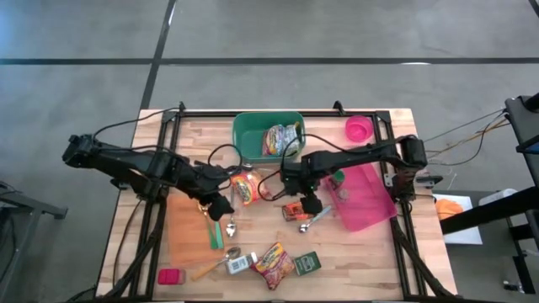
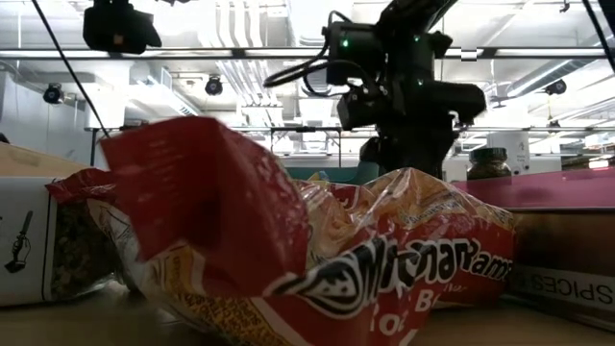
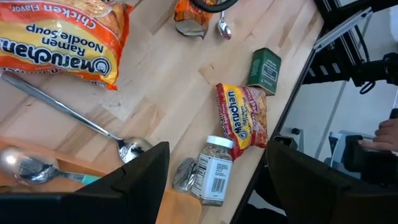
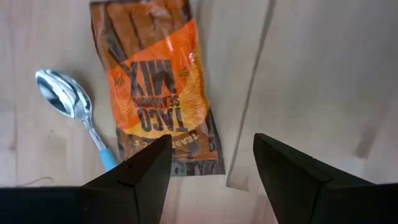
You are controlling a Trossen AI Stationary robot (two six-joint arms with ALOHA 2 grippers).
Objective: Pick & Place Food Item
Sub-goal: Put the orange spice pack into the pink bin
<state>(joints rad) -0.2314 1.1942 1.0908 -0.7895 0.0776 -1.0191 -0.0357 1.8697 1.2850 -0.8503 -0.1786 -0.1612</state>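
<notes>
Right pincer [image 4: 211, 171] hangs open and empty just above the taco packet [image 4: 158, 93], which lies flat on the surface [image 4: 323, 74] beside a spoon [image 4: 68, 102]. Left pincer [image 3: 217, 171], open, waits to the left of the ramen [image 3: 59, 40]. A flat, slick packet may slide from closing fingers, or the spoon get nudged.
</notes>
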